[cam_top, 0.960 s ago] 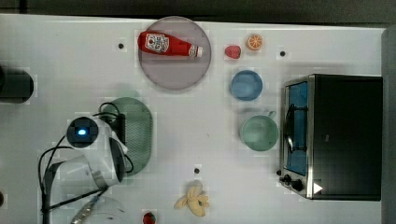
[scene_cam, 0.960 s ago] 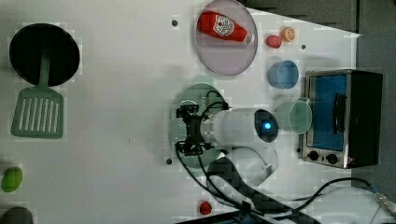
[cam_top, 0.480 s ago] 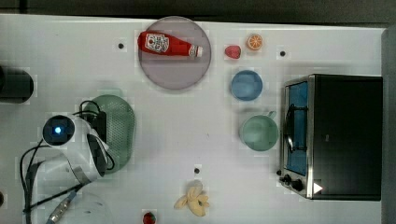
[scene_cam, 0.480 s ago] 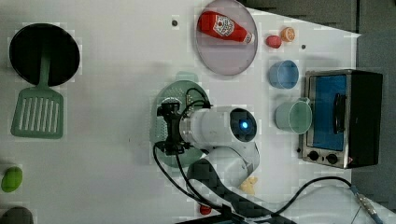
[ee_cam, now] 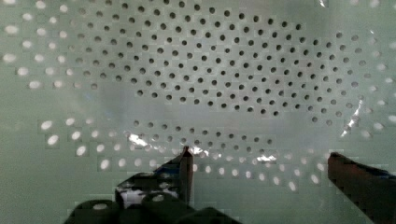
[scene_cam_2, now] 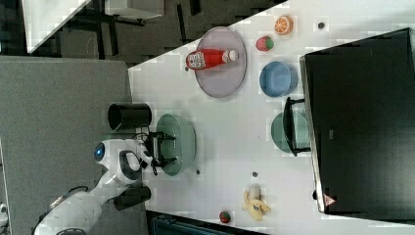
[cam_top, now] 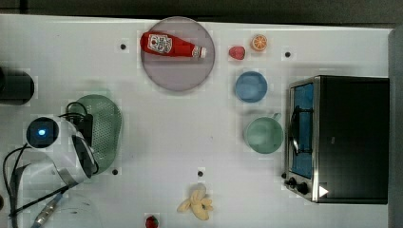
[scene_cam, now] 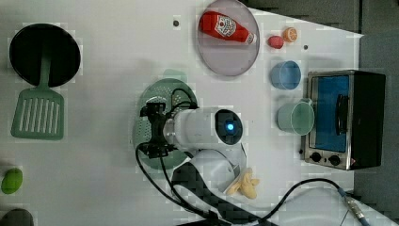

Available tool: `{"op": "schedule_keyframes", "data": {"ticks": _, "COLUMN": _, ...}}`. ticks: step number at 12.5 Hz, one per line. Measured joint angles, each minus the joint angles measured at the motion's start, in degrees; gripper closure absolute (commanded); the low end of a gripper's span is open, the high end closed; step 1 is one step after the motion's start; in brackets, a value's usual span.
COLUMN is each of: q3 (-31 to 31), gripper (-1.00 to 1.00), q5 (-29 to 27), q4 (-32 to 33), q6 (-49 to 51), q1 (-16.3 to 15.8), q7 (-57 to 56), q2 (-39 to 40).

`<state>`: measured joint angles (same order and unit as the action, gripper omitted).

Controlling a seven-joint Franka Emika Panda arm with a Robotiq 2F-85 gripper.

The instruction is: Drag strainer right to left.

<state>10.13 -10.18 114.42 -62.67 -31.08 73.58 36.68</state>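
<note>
The strainer (cam_top: 107,124) is a pale mint-green oval basket with a dotted bottom, lying near the top view's left side of the white table. My arm reaches over it, and my gripper (scene_cam: 153,130) hangs down inside the basin. In the wrist view the perforated bottom of the strainer (ee_cam: 210,70) lies close under my gripper (ee_cam: 259,163). Two dark fingers (ee_cam: 184,168) stand wide apart there, open, with nothing between them. The right view has the gripper (scene_cam_2: 164,146) over the strainer's (scene_cam_2: 182,142) edge nearest the arm.
A black cup (cam_top: 14,86) stands just beyond the strainer at the top view's left edge. A purple plate (cam_top: 161,80) carries a ketchup bottle (cam_top: 166,45). A blue bowl (cam_top: 250,86), mint mug (cam_top: 263,135) and toaster oven (cam_top: 347,137) lie toward the top view's right, and a banana at its bottom middle. A green spatula (scene_cam: 37,117) lies at the left view's left.
The strainer and my arm have slid together toward the top view's left, away from the mug and oven. The gripper stays open inside the basin.
</note>
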Motion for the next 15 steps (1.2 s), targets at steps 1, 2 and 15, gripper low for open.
{"op": "schedule_keyframes", "data": {"ticks": 1, "q3": -0.48, "gripper": -1.00, "q5": 0.04, "q4": -1.73, "q6": 0.17, "q1": -1.04, "q7": 0.22, "q2": 1.01}}
{"op": "schedule_keyframes", "data": {"ticks": 2, "q3": -1.02, "gripper": -1.00, "q5": 0.08, "q4": -3.58, "q6": -0.45, "q1": -2.04, "q7": 0.22, "q2": 2.13}}
{"op": "schedule_keyframes", "data": {"ticks": 15, "q3": -10.65, "gripper": -1.00, "q5": 3.95, "q4": -1.85, "q6": 26.94, "q1": -6.41, "q7": -13.37, "q2": -16.62}}
